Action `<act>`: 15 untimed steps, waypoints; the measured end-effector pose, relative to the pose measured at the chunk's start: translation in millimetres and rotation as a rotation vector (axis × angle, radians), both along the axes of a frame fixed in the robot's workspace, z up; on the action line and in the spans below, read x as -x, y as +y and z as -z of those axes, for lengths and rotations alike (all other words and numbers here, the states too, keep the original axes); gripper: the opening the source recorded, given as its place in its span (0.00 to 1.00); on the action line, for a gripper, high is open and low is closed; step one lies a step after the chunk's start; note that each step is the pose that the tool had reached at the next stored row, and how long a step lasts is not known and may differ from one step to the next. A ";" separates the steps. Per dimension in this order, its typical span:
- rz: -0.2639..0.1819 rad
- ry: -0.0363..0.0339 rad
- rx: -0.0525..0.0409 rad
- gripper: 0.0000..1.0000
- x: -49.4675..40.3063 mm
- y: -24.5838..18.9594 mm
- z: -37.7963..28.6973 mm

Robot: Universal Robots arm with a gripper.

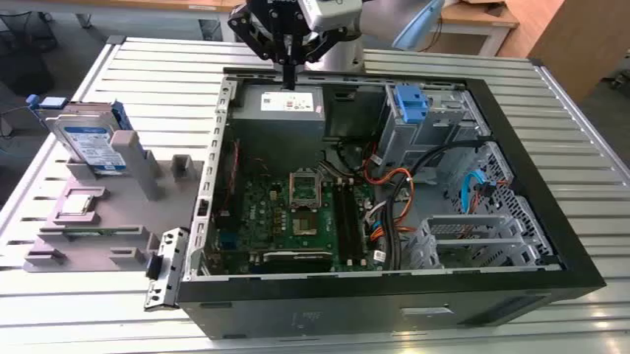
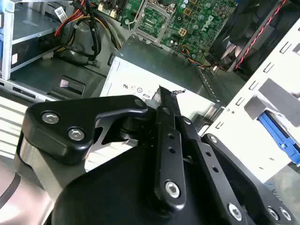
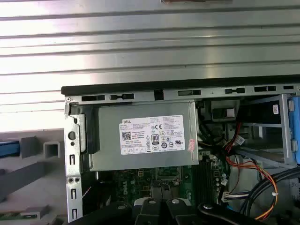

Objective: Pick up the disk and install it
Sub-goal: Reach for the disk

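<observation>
Overhead, tool (image 1: 289,84) upright above power supply (image 1: 292,104) (closed, empty); disk (image 1: 94,144) well apart

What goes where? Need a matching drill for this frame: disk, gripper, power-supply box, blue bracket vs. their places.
Things:
1. disk
2. gripper
3. power-supply box
4. blue bracket

Places:
A. in the drive cage, on the exterior view's right
B. standing in the grey stand, outside the case
C. hanging above the case, shut, holding nothing
D. inside the case, white label up

Pairs: 1-B, 2-C, 3-D, 4-A
</observation>
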State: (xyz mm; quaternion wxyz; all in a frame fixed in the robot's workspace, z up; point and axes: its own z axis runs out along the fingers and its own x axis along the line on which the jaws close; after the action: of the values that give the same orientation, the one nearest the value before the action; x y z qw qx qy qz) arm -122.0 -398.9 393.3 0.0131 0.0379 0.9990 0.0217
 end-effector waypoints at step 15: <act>0.000 0.0001 0.0000 0.11 5.9 0.0 0.0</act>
State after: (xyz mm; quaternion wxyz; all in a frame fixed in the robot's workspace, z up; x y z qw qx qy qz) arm -127.8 -398.9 393.3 0.0130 0.0378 0.9990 0.0217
